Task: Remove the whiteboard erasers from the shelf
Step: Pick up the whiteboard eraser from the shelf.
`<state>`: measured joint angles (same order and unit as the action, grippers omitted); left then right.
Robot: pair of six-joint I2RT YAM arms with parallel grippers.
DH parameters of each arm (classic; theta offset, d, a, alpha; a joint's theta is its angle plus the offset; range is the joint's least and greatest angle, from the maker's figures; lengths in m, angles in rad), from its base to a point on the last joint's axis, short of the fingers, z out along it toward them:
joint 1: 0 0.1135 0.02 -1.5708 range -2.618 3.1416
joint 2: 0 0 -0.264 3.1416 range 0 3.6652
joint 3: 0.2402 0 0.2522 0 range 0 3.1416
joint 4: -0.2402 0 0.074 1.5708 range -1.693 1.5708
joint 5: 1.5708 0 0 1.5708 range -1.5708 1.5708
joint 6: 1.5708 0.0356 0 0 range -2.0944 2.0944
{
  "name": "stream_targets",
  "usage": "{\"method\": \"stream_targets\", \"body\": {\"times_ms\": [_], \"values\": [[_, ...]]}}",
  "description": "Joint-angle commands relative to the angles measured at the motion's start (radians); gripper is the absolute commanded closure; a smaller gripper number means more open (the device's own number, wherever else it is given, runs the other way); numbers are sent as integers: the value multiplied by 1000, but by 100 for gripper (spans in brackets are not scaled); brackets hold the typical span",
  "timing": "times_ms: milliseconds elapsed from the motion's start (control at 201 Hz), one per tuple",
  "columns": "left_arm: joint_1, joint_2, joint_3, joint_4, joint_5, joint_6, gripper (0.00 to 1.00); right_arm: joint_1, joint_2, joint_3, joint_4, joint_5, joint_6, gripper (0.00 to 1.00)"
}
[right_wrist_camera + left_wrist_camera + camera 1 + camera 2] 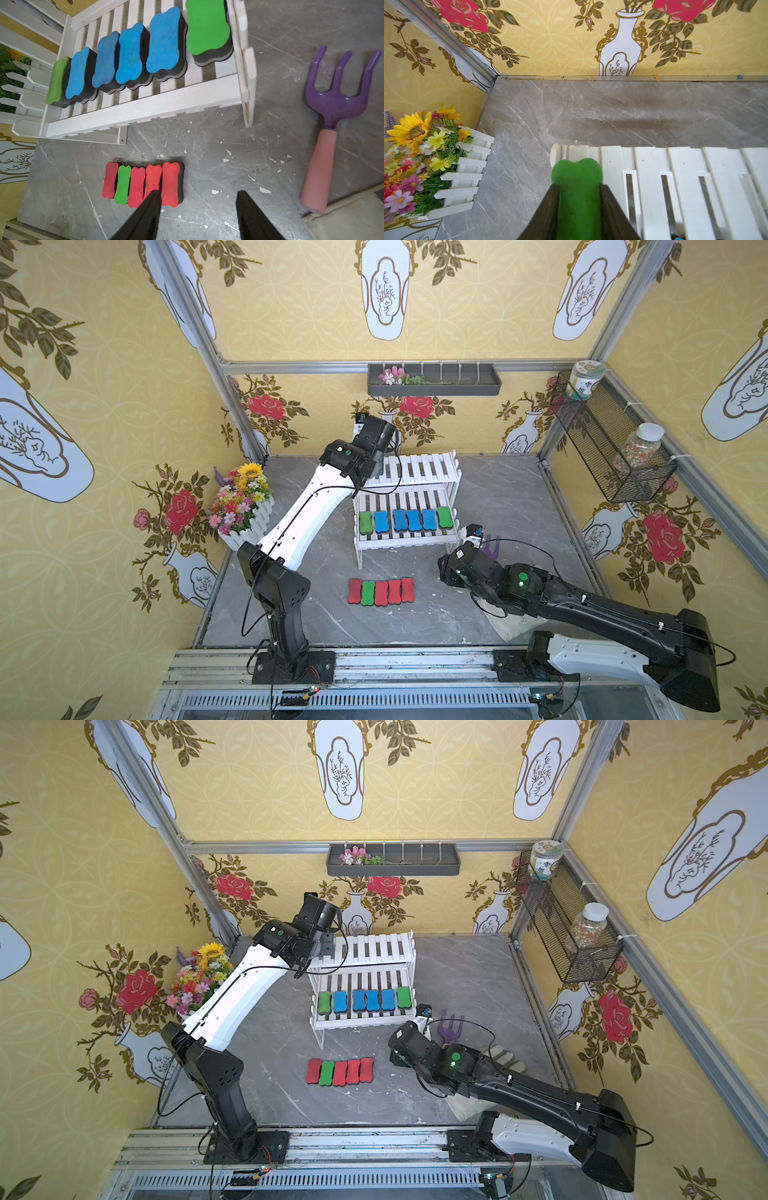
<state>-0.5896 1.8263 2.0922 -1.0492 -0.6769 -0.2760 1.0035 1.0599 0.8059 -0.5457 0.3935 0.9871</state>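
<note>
The white two-tier shelf (pixel 419 467) (pixel 376 946) stands at the back middle of the table. At the left end of its upper tier lies a green eraser (pixel 577 169), with my left gripper (pixel 579 186) shut on it; in both top views the left wrist hides this grip. Several blue and green erasers (pixel 406 519) (pixel 133 54) sit in a row on the lower tier. Several red erasers and a green one (pixel 380 591) (pixel 143 185) lie side by side on the table in front. My right gripper (pixel 198 192) hangs open and empty above the table, right of that row.
A purple garden fork (pixel 336 99) (pixel 451 1027) lies right of the shelf, with a light glove (pixel 505 1054) beside the right arm. A flower box (pixel 243 506) stands at the left wall. A dark wall tray (pixel 490 383) and a wire basket (pixel 582 427) with jars hang above.
</note>
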Motion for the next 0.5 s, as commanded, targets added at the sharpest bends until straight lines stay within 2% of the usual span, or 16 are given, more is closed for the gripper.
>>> {"method": "stream_targets", "body": {"times_ms": [0,209,343,493], "values": [[-26,-18,20,-10,17,-26,65,-4,-9,6,18,11,-6,38],[-117,-104,-12,-20,26,-101,64,-7,-50,31,-42,59,-1,38],[-231,-219,-177,14,-9,-195,64,-14,-127,47,-128,142,18,38],[-419,-306,-364,45,-58,-336,63,-14,-249,47,-204,225,56,38]]}}
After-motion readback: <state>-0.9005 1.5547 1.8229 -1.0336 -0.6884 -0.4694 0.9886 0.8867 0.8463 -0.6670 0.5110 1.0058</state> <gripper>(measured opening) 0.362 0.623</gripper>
